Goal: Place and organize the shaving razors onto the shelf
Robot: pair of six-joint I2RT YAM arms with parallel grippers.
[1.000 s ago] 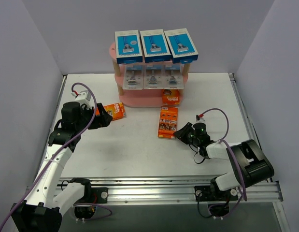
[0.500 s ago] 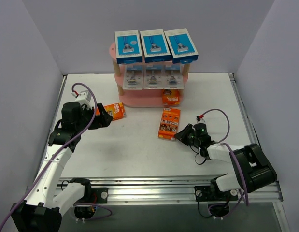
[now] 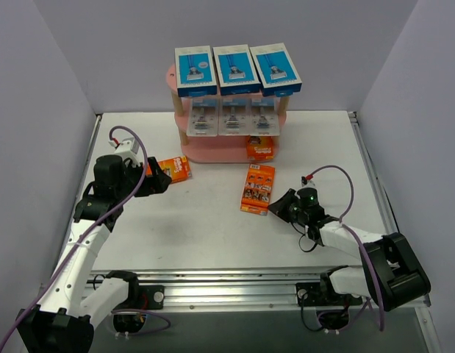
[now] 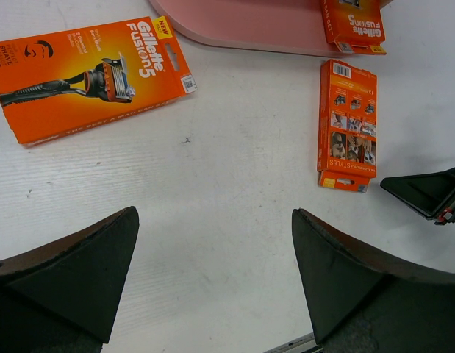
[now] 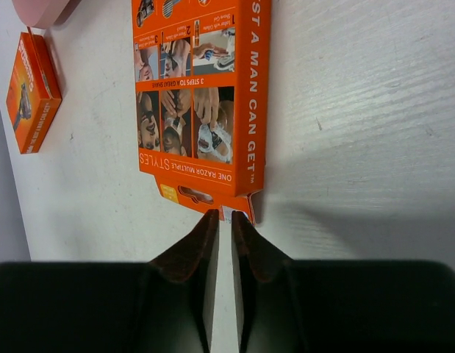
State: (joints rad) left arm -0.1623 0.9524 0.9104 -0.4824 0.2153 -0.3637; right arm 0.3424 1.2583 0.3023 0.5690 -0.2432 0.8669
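The pink shelf (image 3: pixel 212 153) carries three blue-and-white razor boxes (image 3: pixel 235 68) on top and three clear blister packs (image 3: pixel 231 118) on the middle tier. One orange pack (image 3: pixel 260 148) sits on the bottom tier. A second orange pack (image 3: pixel 258 187) (image 5: pixel 201 95) lies flat on the table. My right gripper (image 3: pixel 275 207) (image 5: pixel 226 215) is shut, its tips just short of that pack's near edge. A third orange pack (image 3: pixel 171 169) (image 4: pixel 87 77) lies left of the shelf. My left gripper (image 3: pixel 159 179) (image 4: pixel 214 215) hovers beside it, open and holding nothing.
Grey walls enclose the white table on three sides. A metal rail (image 3: pixel 249 290) runs along the near edge. In the left wrist view the shelf's bottom board (image 4: pixel 249 22) lies ahead and the right gripper's tip (image 4: pixel 389 184) shows at right.
The right gripper's jaws have closed at the near edge of the middle orange pack, and that pack has shifted slightly to the right. The left arm has stayed still.
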